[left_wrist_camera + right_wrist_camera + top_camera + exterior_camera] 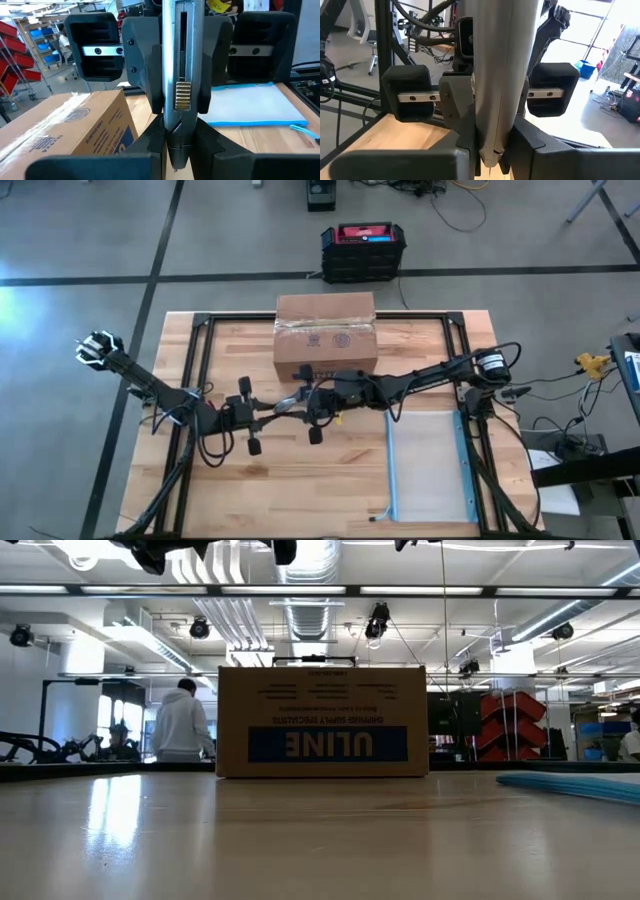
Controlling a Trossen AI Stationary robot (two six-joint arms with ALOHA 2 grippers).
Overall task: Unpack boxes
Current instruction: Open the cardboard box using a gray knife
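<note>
The brown cardboard box (325, 335) with the blue ULINE label (322, 720) rests upside down at the table's far middle, taped shut; it also shows in the left wrist view (70, 130). Both grippers meet nose to nose above the table's middle, near side of the box. Between them is a grey box cutter (291, 401) with a ribbed gold slider (182, 95). My left gripper (272, 412) comes from the left and my right gripper (312, 402) from the right, the left shut on the cutter, the right still part open around it. My left gripper (179, 147) pinches the box cutter's lower end (178, 135) between its two fingers, level, from the table's left, fingers across the upright cutter. The cutter is lifted clear of the table. My right gripper (490, 150) has the cutter's grey body (495, 125) between its two part-open fingers, level, from the table's right. In the left wrist view its fingers (142, 65) stand part open on either side of the slider.
A clear zip pouch with blue edges (428, 465) lies flat on the table's right near part (575, 783). A black crate with a red top (363, 252) stands on the floor beyond the far edge. A person stands in the room behind (182, 722).
</note>
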